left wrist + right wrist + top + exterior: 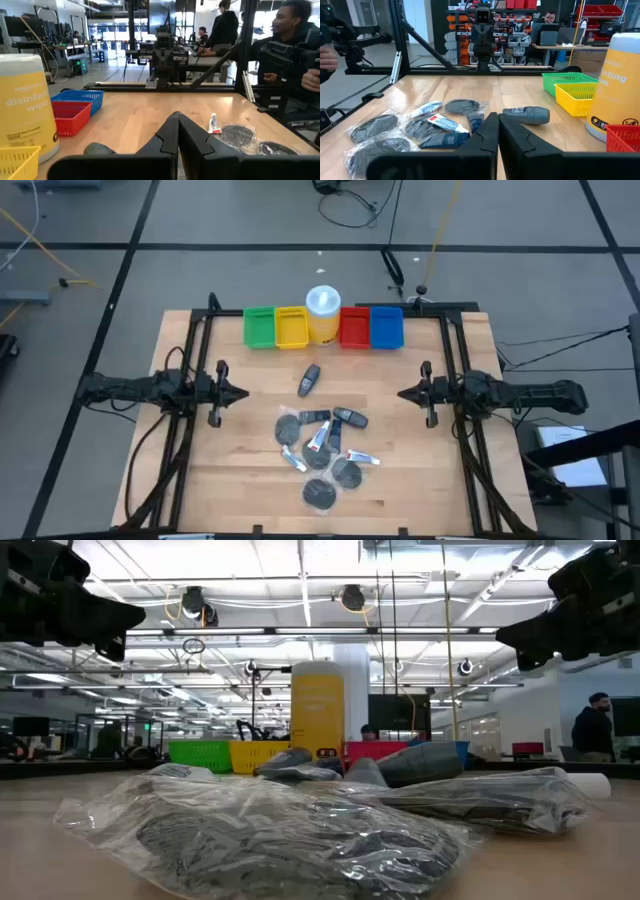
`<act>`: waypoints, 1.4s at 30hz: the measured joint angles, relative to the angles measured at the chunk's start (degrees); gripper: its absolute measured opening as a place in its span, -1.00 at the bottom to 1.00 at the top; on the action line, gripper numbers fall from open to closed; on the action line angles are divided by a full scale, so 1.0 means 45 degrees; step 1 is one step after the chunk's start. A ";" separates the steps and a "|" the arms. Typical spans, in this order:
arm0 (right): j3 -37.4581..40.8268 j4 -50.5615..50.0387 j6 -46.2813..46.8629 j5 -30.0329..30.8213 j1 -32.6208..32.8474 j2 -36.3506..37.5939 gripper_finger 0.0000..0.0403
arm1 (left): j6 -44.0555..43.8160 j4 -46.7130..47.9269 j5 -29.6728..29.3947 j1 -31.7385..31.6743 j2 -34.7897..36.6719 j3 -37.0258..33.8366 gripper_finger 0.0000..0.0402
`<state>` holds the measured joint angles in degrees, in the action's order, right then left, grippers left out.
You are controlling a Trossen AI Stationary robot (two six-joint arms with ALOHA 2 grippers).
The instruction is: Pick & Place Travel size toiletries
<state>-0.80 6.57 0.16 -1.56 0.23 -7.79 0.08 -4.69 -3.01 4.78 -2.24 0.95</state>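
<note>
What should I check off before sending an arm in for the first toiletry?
1. Left end effector empty, fingers together, clear of the items: ok.
2. Right end effector likewise: ok.
3. Green bin, yellow bin, red bin, blue bin open along the back edge: ok.
4. Lone grey bottle lies apart from the pile: ok.
5. Bagged dark discs overlap, hard to single out: not ok.
6. Bins empty: ok.

Open-plan robotics lab: wooden table inside black frame, cables on grey floor, ceiling strip lights, parts shelving, people at workstations.
</note>
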 joint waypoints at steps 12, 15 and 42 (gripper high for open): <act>0.0000 0.0005 0.0000 0.0000 0.0000 0.0003 -1.00 | 0.0053 -0.0013 0.0005 0.0000 0.0000 0.0000 -0.91; 0.0000 0.0009 0.0000 0.0003 0.0000 0.0002 -1.00 | 0.0053 -0.0013 0.0005 0.0000 0.0000 0.0000 -0.90; -0.1174 0.6953 0.1561 0.0996 0.1011 -0.9631 -0.35 | 0.0209 -0.0008 0.0015 0.0000 0.0000 0.0000 -0.89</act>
<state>-6.08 37.86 7.19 2.92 4.78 -51.13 1.02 -4.73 -2.94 4.78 -2.24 0.95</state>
